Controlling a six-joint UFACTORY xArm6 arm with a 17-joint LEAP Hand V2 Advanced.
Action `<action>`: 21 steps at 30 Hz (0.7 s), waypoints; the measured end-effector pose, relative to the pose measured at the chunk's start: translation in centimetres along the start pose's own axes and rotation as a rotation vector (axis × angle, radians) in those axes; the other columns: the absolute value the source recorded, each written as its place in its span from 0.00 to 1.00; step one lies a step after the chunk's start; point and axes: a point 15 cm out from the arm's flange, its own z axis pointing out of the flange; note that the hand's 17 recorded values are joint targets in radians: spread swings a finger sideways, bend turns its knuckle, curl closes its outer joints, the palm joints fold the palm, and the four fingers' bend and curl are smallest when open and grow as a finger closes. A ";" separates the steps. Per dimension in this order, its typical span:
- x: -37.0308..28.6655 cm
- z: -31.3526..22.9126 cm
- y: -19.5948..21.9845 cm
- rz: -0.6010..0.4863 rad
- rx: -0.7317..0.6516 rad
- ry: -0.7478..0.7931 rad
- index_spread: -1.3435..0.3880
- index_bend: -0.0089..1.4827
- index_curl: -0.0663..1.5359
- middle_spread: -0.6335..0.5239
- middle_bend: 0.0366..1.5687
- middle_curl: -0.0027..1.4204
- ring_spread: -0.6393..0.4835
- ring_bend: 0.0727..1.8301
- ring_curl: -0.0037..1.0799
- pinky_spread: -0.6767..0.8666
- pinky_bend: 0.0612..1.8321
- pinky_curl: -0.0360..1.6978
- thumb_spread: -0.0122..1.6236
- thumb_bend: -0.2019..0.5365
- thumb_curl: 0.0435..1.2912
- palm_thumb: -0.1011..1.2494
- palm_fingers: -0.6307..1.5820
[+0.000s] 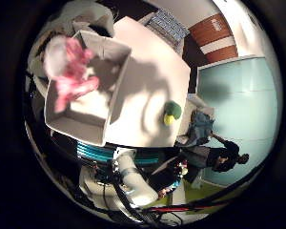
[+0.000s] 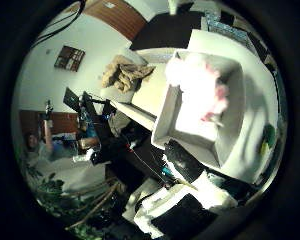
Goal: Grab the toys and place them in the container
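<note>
A white open container (image 1: 115, 88) stands on a white table (image 1: 152, 71). A pink and white plush toy (image 1: 69, 67) shows blurred over the container's inside; I cannot tell whether it lies on the container's floor or hangs above it. A small green and yellow toy (image 1: 171, 113) lies on the table beside the container, near the table's edge. White and black parts of a robot arm (image 2: 182, 212) show in the lower part of the thumb side view, away from the plush toy. The arm (image 1: 131, 179) rises beside the table.
A beige cloth heap (image 2: 124, 72) lies on a surface beyond the container. A black stand (image 2: 97, 122) and leafy plants (image 2: 55, 200) are off the table's side. A pale blue wall panel (image 1: 238, 100) stands past the table's far edge.
</note>
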 end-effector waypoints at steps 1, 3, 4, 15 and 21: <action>0.0 -0.1 0.0 -0.002 0.004 -0.001 0.50 0.11 0.27 0.60 0.17 0.28 0.76 0.33 0.28 0.75 0.42 0.34 0.74 0.25 0.28 0.54 0.29; 0.1 -0.2 0.1 -0.003 0.006 0.003 0.50 0.11 0.25 0.61 0.16 0.27 0.77 0.32 0.27 0.77 0.41 0.32 0.74 0.25 0.27 0.54 0.30; 0.2 -0.2 0.1 -0.003 0.006 0.004 0.50 0.11 0.24 0.61 0.16 0.26 0.77 0.31 0.26 0.77 0.41 0.32 0.74 0.25 0.27 0.54 0.30; 6.2 -2.1 1.5 0.084 0.036 0.023 0.55 0.11 0.21 0.63 0.16 0.24 0.77 0.29 0.23 0.78 0.39 0.26 0.73 0.25 0.26 0.54 0.33; 13.0 -3.0 2.3 0.198 0.051 0.044 0.56 0.11 0.20 0.65 0.17 0.24 0.77 0.30 0.22 0.77 0.38 0.23 0.73 0.25 0.26 0.54 0.34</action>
